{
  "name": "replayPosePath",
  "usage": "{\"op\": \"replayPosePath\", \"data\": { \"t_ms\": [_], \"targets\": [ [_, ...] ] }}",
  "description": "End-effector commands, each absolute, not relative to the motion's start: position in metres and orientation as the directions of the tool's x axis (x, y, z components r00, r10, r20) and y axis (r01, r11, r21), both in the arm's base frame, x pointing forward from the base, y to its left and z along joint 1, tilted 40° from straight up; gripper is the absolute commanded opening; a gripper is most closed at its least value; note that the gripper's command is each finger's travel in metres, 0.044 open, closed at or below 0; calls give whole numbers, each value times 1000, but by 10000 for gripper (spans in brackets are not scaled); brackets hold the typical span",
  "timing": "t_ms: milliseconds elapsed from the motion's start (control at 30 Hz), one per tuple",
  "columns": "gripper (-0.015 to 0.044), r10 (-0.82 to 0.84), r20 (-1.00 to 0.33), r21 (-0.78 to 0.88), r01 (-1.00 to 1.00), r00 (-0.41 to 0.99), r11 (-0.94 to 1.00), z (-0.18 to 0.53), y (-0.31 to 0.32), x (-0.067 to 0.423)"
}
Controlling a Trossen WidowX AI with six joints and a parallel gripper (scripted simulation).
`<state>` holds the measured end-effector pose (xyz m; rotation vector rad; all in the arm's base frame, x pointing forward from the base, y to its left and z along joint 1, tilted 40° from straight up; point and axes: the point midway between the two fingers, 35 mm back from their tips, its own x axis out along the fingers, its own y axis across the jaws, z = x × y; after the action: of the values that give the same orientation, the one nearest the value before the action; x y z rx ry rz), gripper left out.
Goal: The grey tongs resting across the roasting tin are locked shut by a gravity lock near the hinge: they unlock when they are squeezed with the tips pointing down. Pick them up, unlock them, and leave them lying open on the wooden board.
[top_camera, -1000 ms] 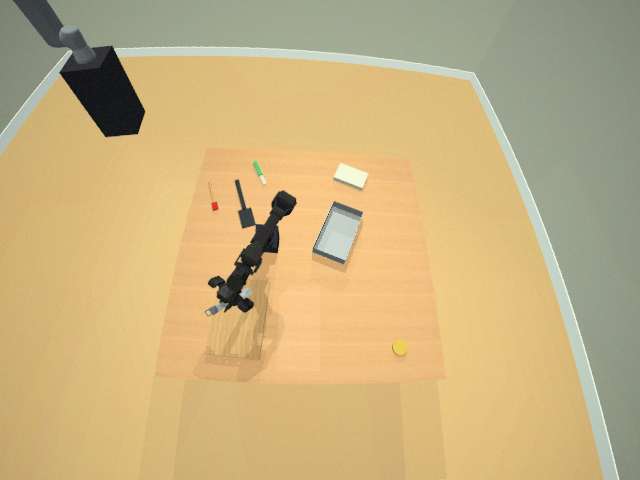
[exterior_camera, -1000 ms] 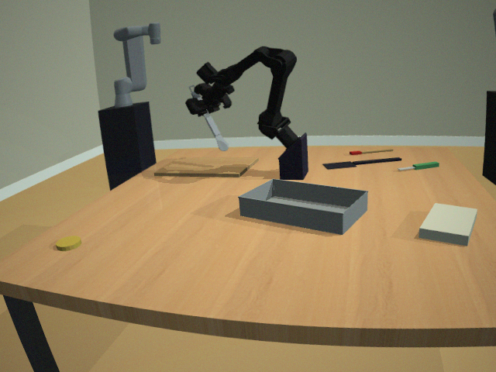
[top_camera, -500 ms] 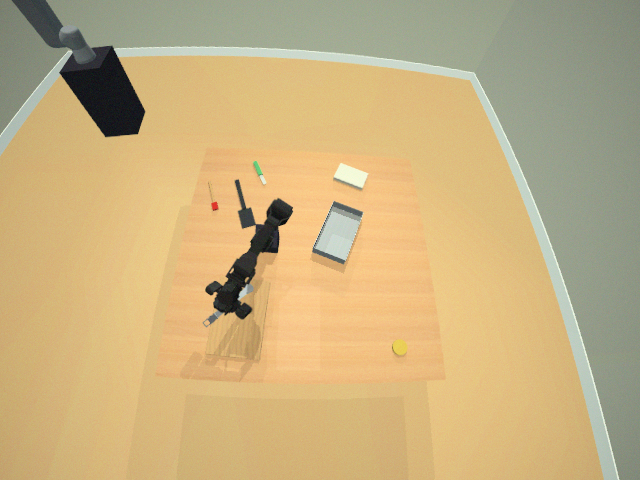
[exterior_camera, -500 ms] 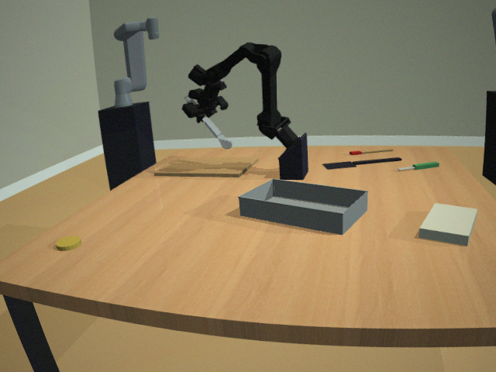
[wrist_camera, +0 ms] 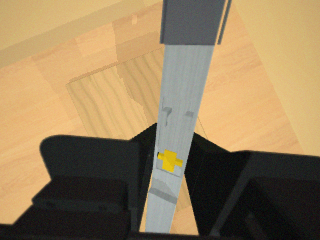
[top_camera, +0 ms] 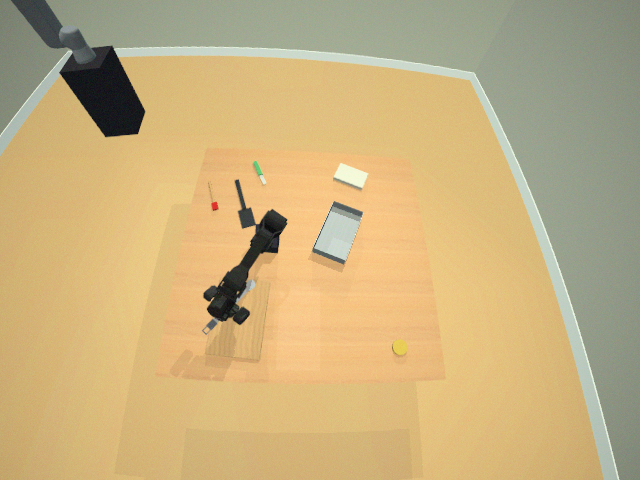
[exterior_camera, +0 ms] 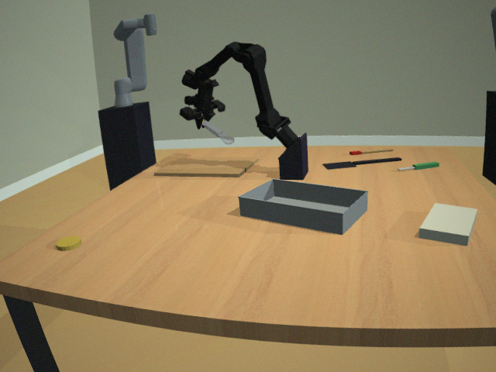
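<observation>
My gripper is shut on the grey tongs and holds them in the air above the wooden board. The tongs slope with their tips down and away from the fingers. Their arms lie together as one strip. A small yellow lock shows between my fingers. The grey roasting tin stands empty to the right of the arm's base.
A black spatula, a red-handled tool and a green marker lie behind the arm's base. A white block and a yellow disc lie on the table. A dark pedestal stands off the table's corner.
</observation>
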<state>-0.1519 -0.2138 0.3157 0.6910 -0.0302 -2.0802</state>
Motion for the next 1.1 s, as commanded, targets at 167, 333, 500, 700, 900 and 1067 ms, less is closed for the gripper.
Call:
{"op": "replayPosePath", "data": {
  "t_ms": [167, 333, 500, 700, 900, 1067],
  "targets": [
    [-150, -744, -573, 280, 771, -344, -572, 311, -222, -156],
    [-150, -718, -633, 290, 771, -290, -567, 307, -226, -157],
    [-150, -689, -687, 304, 769, -232, -562, 303, -230, -159],
    [-150, -652, -741, 326, 764, -160, -557, 299, -234, -161],
    [-150, -648, -747, 328, 763, -151, -557, 298, -234, -161],
    [-150, -648, -747, 329, 763, -151, -557, 297, -235, -161]
  ]
}}
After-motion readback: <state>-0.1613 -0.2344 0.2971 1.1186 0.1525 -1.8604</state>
